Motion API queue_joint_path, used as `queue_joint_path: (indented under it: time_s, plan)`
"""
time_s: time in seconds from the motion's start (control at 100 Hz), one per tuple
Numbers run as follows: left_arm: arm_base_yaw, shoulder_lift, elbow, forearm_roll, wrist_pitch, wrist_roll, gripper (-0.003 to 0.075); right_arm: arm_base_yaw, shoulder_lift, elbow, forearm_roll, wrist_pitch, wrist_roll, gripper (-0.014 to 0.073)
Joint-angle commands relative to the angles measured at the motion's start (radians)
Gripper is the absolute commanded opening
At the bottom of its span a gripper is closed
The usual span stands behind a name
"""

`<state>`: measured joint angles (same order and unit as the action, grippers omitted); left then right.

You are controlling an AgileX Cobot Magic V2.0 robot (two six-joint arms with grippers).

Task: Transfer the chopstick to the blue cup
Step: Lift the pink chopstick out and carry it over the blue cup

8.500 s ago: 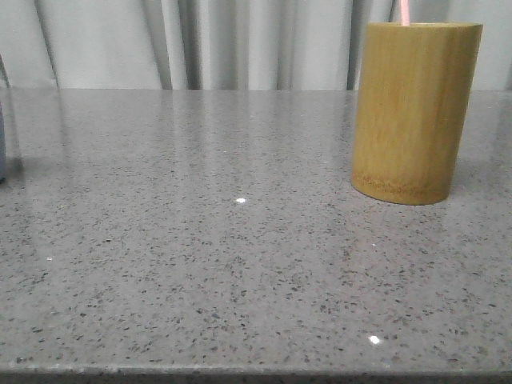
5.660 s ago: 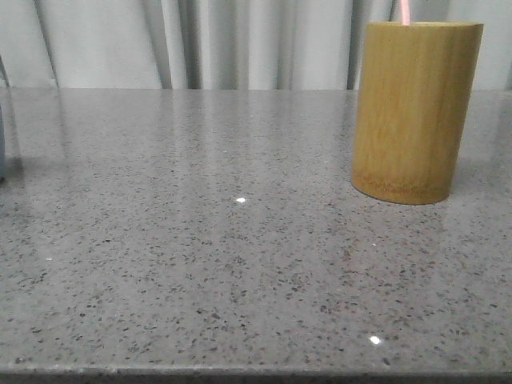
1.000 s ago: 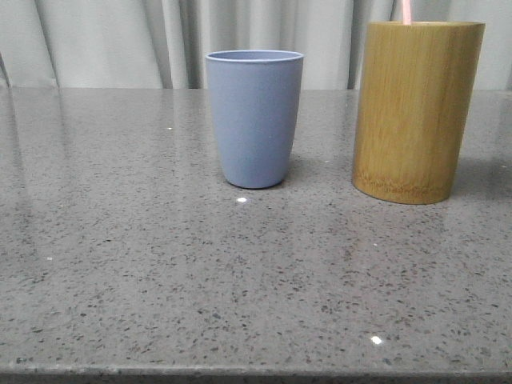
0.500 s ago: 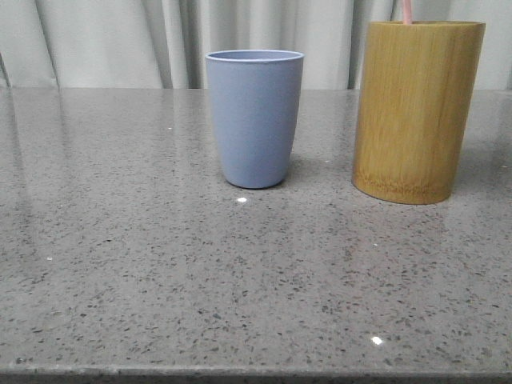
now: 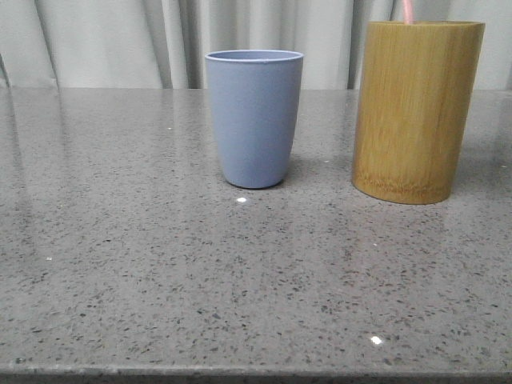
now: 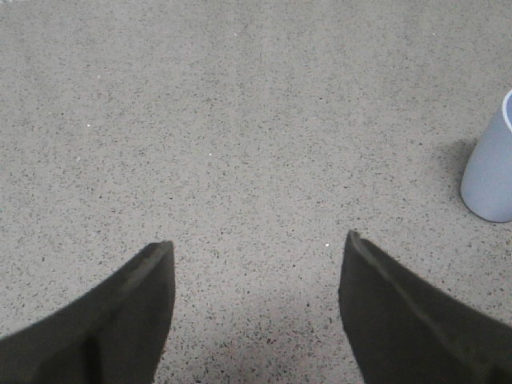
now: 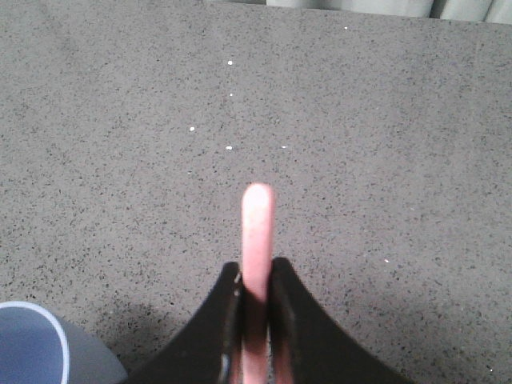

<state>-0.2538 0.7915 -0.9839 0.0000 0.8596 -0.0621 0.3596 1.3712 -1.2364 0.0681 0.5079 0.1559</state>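
Pink chopstick point(image 7: 258, 232) is pinched in the right gripper point(image 7: 256, 300); lift straight, then carry toward nine o'clock over the blue cup point(image 5: 254, 118). Left gripper point(image 6: 252, 272) gapes empty.

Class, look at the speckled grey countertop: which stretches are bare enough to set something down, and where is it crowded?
Free: the grey speckled countertop left of the light blue plastic cup, and the whole strip in front of it and the tan bamboo cylinder holder. Crowded: the narrow gap between cup and holder, with the thin pink chopstick pinched in the right gripper.
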Motion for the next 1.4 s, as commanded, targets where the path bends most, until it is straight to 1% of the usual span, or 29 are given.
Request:
queue_joint_path:
  time_s: [0.0,0.09,0.35,0.62,0.86,1.01,1.19,1.29,1.39]
  plan:
    - [0.002,-0.007,-0.025,-0.01,-0.073,-0.013,0.0441,-0.001,-0.028,-0.035,0.002,-0.072,-0.008,-0.004]
    - [0.002,-0.007,-0.025,-0.01,-0.071,-0.013,0.0441,-0.001,-0.03,-0.035,0.002,-0.074,-0.008,-0.0069]
    - [0.002,-0.007,-0.025,-0.01,-0.071,-0.013,0.0441,-0.001,-0.106,-0.076,0.0,-0.078,-0.01,-0.0069]
    - [0.002,-0.007,-0.025,-0.01,-0.071,-0.013,0.0441,0.019,-0.159,-0.191,0.001,-0.078,-0.047,-0.0069]
    - [0.002,-0.007,-0.025,-0.01,-0.071,-0.013,0.0441,0.109,-0.158,-0.273,0.001,-0.09,-0.074,-0.0069]
    - [0.002,-0.007,-0.025,-0.012,-0.069,-0.013,0.0441,0.176,-0.148,-0.273,0.004,-0.142,-0.079,-0.0069]
    - [0.002,-0.007,-0.025,-0.013,-0.069,-0.013,0.0441,0.258,-0.086,-0.273,0.008,-0.221,-0.079,-0.0069]
    - [0.002,-0.007,-0.025,-0.015,-0.069,-0.013,0.0441,0.281,-0.042,-0.273,0.008,-0.26,-0.079,-0.0069]
    - [0.002,-0.007,-0.025,-0.015,-0.069,-0.013,0.0441,0.287,0.005,-0.273,0.008,-0.269,-0.079,-0.0069]
